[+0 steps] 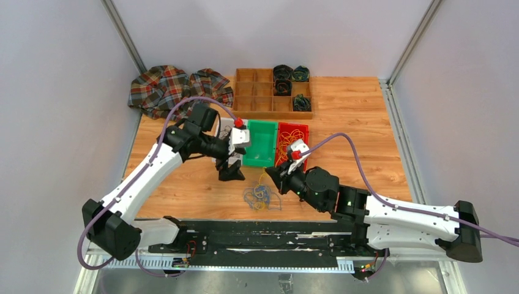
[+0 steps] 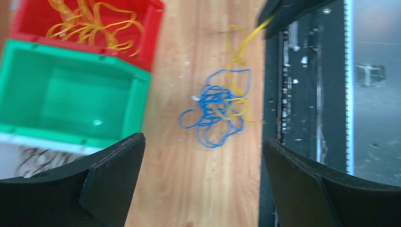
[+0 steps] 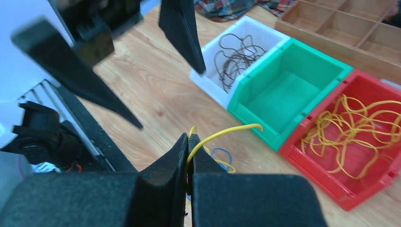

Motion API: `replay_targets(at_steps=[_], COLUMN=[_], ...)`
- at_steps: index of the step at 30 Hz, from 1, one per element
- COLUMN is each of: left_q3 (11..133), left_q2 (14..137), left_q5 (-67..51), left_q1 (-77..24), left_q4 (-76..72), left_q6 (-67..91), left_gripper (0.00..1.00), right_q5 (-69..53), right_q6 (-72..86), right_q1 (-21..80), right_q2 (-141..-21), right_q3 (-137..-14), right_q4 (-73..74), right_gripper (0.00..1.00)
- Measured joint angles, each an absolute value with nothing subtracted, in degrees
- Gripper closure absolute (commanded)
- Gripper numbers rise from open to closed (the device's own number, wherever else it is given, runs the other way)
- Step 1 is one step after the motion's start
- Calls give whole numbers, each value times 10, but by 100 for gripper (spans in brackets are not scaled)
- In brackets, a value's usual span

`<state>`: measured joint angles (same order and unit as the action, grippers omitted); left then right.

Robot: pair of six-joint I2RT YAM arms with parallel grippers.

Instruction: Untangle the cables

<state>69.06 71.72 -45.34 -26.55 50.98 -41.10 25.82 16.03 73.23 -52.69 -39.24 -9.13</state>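
The cables [image 1: 260,196] are spotted from the top as a small clump on the worktop [image 1: 355,122], just in front of the green bin [image 1: 260,142]. From the left wrist, the left fingers [image 2: 113,175] are seen spread wide above the blue loops [image 2: 213,111], nothing held. From the right wrist, the right fingers [image 3: 165,175] are clamped on a yellow strand [image 3: 222,131]. It's probably best drawn out slowly, blue loops pinned, so no knot gets tightened.

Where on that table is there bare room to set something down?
Widest bare wood: the table's right side, between the red plastic bin, the wooden compartment tray and the edge. A smaller patch between the left arm and the blue and yellow cable clump. Crowded: the middle, around the bins, left gripper, right gripper.
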Motion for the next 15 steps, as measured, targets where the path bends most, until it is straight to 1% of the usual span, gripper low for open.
replay_targets(at_steps=[3, 7, 9, 11, 12, 15], left_q3=[643, 619, 619, 619, 619, 611], left_q2=[688, 661, 651, 641, 637, 629], left_q5=[-479, -485, -486, -488, -488, -487], left_q1=[-288, -295, -307, -323, -330, -341], left_q4=[486, 451, 437, 429, 424, 401], left_q6=[-382, -338, -319, -303, -294, -254], left_gripper=[7, 10, 19, 26, 28, 28], right_q5=[232, 204, 194, 185, 180, 165], right_q6=[169, 176, 178, 181, 181, 183], right_q1=[729, 725, 722, 722, 722, 722], right_q2=[-545, -573, -585, -594, -597, -602], right_q3=[-417, -445, -458, -470, -475, -490], right_q4=[-97, -108, -116, -124, -128, -138], right_gripper=[99, 99, 99, 99, 99, 99])
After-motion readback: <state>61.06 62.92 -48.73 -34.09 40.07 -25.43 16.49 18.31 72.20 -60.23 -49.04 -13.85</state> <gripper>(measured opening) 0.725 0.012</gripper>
